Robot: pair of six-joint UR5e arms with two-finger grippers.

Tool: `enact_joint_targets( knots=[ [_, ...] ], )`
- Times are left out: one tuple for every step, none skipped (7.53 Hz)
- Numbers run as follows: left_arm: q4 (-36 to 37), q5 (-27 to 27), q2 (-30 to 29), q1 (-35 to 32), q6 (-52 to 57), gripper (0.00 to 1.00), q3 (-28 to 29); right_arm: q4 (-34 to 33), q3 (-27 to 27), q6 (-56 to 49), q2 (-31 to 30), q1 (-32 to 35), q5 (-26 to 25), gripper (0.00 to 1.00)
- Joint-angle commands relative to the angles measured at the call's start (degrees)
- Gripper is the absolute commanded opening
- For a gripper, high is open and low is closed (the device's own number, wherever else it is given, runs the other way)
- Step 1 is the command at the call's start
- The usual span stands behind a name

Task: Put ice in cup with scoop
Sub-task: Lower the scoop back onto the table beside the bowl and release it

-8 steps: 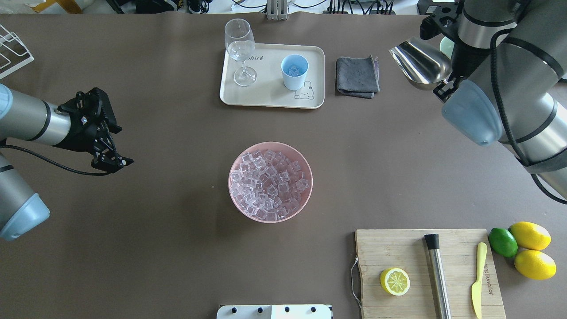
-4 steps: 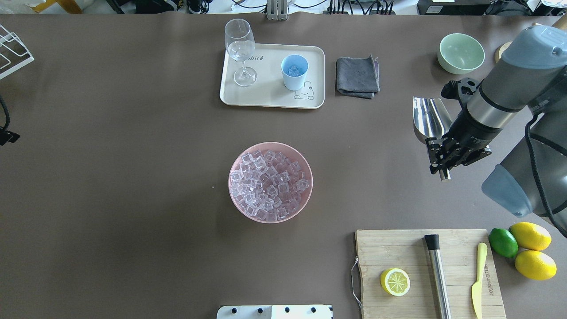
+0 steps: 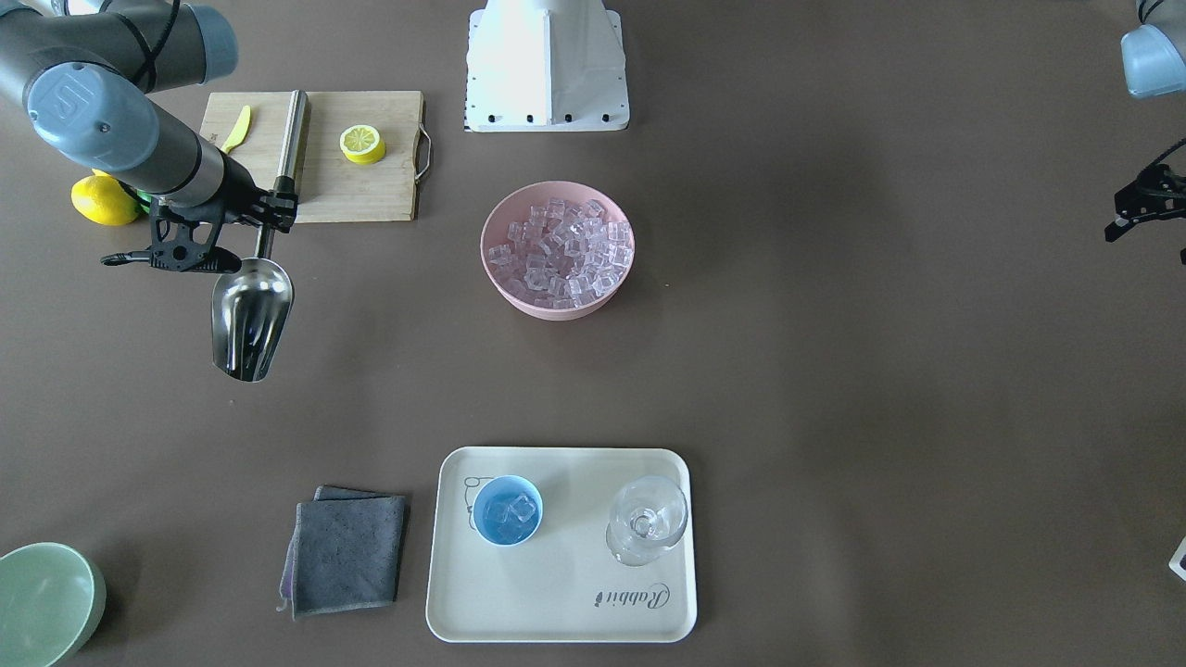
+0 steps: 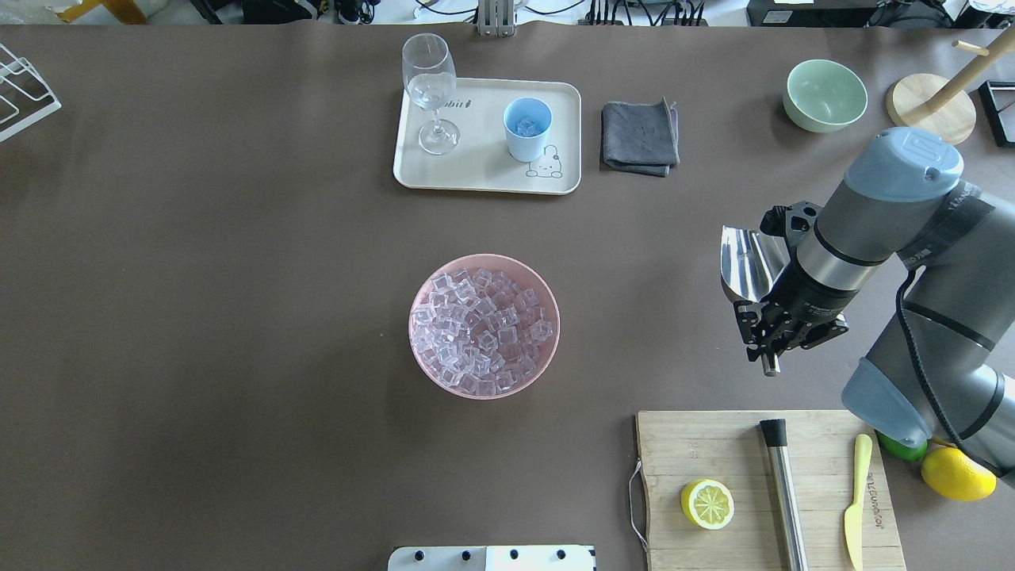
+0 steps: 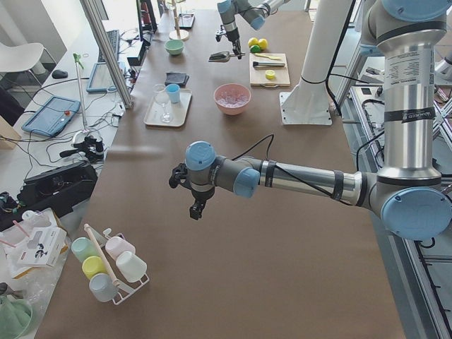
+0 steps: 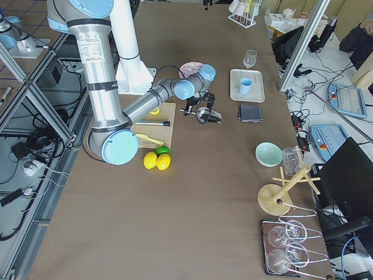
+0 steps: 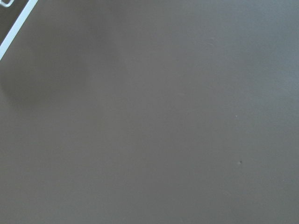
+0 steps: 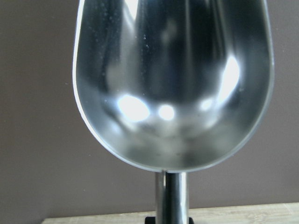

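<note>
The shiny scoop (image 4: 745,266) is empty. The right gripper (image 4: 767,337) pinches its thin handle tight, over the table near the cutting board (image 4: 714,452). Some ice (image 4: 525,125) sits in the blue cup (image 4: 523,147) on the tray (image 4: 484,178) that says "Rabbit". The left gripper (image 3: 1144,206) is wide open.

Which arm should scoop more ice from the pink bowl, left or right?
Right, probably. The right gripper grips the scoop by its handle, trough empty, and is nearer the bowl of ice. The left gripper is far off to the side, with no tool.
</note>
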Motion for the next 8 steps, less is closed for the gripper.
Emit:
enact_joint_targets(
  knots=[
    [0.27, -6.49, 2.28, -8.88, 0.00, 0.98, 5.88, 6.05, -0.99, 3.28, -2.86, -3.52, -2.51, 0.00],
    [0.36, -6.07, 2.99, -9.17, 0.00, 0.98, 6.07, 7.20, -1.69, 3.29, -2.96, -3.88, -2.51, 0.00],
    [0.79, -6.06, 4.13, -9.43, -0.09, 0.98, 7.03, 7.65, -2.48, 3.29, -2.87, -4.32, -2.59, 0.00],
    [0.89, -6.06, 4.23, -10.57, -0.17, 0.98, 8.08, 8.44, -3.36, 3.38, -2.78, -4.50, -2.51, 0.00],
    [0.97, -6.06, 4.40, -10.75, -0.44, 0.98, 8.26, 8.45, -3.80, 3.29, -2.61, -4.76, -2.51, 0.00],
    [0.89, -5.98, 3.88, -11.27, -0.53, 0.98, 8.35, 8.45, -4.24, 3.38, -2.43, -4.93, -2.51, 0.00],
    [0.97, -5.98, 3.53, -11.19, -0.53, 0.98, 8.27, 8.36, -4.33, 3.29, -2.34, -4.94, -2.51, 0.00],
    [0.98, -5.89, 3.61, -10.84, -0.44, 0.98, 8.53, 8.36, -4.33, 3.29, -2.34, -4.94, -2.33, 0.00]
  ],
)
